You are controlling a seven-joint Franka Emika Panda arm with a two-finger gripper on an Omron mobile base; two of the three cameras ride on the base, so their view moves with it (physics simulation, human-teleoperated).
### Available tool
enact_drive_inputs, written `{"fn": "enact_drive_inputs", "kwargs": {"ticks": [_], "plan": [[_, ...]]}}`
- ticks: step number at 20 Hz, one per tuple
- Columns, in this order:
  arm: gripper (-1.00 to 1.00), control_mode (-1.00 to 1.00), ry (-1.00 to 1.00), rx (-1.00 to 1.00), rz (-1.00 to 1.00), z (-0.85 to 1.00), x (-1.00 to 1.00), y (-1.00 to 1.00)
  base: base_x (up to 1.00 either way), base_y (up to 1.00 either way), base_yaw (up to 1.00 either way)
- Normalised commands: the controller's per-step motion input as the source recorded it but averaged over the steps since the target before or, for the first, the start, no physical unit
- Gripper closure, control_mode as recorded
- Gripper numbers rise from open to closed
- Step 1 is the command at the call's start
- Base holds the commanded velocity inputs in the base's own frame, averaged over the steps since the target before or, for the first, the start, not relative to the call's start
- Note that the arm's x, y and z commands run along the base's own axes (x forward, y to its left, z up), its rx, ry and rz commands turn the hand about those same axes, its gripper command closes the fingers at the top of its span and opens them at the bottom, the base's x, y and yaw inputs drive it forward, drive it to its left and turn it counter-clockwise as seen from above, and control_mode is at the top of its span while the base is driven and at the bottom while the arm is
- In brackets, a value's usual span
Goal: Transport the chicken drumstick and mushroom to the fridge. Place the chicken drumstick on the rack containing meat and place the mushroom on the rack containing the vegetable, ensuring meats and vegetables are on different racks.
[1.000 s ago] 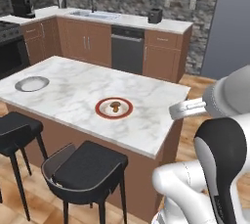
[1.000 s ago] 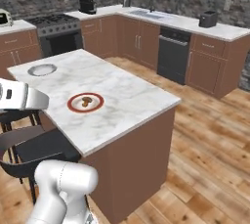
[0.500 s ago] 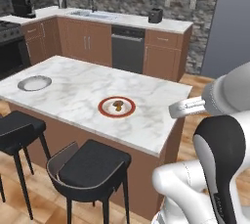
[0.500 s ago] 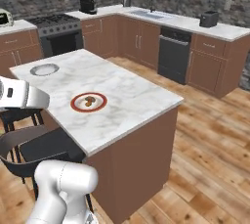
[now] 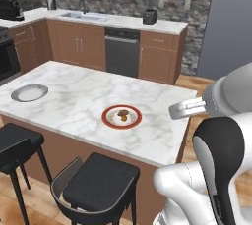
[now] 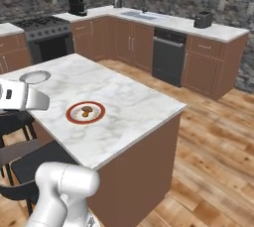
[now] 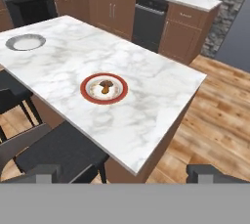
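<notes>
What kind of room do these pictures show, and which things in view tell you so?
A home kitchen, rendered rather than real. A marble-topped island with dark stools stands in the middle, carrying a red-rimmed plate of food. Behind it run wooden cabinets with a sink, a dishwasher and a gas stove.

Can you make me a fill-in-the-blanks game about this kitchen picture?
1. The food sits on a plate with a ____ rim.
2. The plate rests on the ____ island top.
3. Near the island's far corner lies an empty ____ bowl.
4. Black ____ stand beside the island.

Missing words: red; marble; grey; stools
</notes>
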Motion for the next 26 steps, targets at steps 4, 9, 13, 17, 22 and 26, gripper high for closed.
{"fn": "enact_drive_inputs", "kwargs": {"ticks": [4, 9, 13, 17, 22, 26], "plan": [[-1.00, 1.00, 0.00, 0.00, 0.00, 0.00, 0.00, 0.00, 0.06, 0.45, -0.04], [-1.00, 1.00, 0.00, 0.00, 0.00, 0.00, 0.00, 0.00, 0.08, 0.76, -0.11], [-1.00, 1.00, 0.00, 0.00, 0.00, 0.00, 0.00, 0.00, 0.27, 1.00, -0.16], [-1.00, 1.00, 0.00, 0.00, 0.00, 0.00, 0.00, 0.00, 0.34, 1.00, -0.14], [-1.00, 1.00, 0.00, 0.00, 0.00, 0.00, 0.00, 0.00, 0.24, 0.88, -0.13], [-1.00, 1.00, 0.00, 0.00, 0.00, 0.00, 0.00, 0.00, 0.13, 0.82, -0.10]]}}
